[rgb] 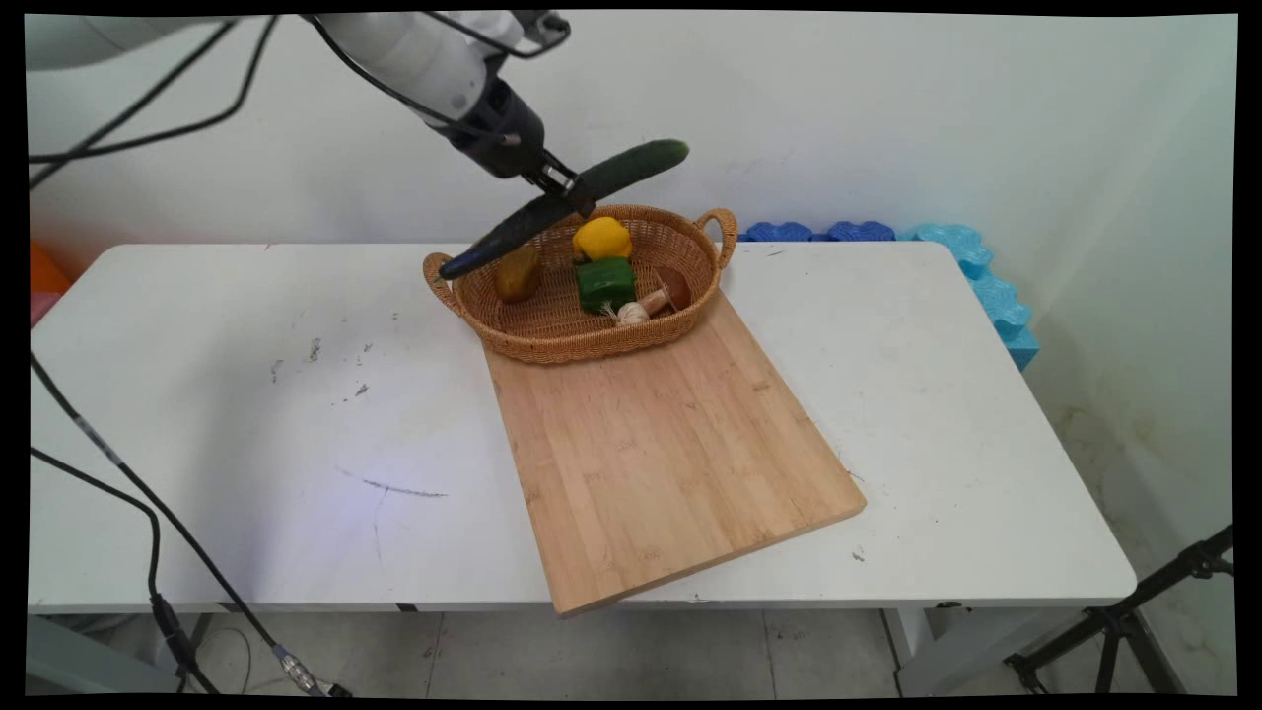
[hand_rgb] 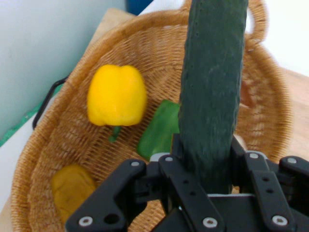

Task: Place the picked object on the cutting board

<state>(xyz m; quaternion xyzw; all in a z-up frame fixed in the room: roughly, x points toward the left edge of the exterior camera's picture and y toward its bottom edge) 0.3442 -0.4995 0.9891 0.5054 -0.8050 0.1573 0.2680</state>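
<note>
In the main view, the gripper (rgb: 564,193) hangs in the air over the left rear part of a wicker basket (rgb: 552,340), with its jaws clamped on a long dark green cucumber (rgb: 631,166) near the middle of its length. The cucumber is tilted, its right end raised toward the wall and its left end dipping over the basket's left handle. Inside the basket lie a yellow pepper (rgb: 602,238), a green pepper (rgb: 605,284), a brownish potato (rgb: 518,274) and a mushroom (rgb: 659,295) with a brown cap. The basket sits on the far end of a wooden cutting board (rgb: 661,454), which lies on the white table (rgb: 246,414). In the hand view, the cucumber (hand_rgb: 212,92) rises from between the fingers (hand_rgb: 181,186), clear of the basket (hand_rgb: 154,43) below; the yellow pepper (hand_rgb: 117,95), the green pepper (hand_rgb: 159,129) and the potato (hand_rgb: 72,188) show on the basket floor.
</note>
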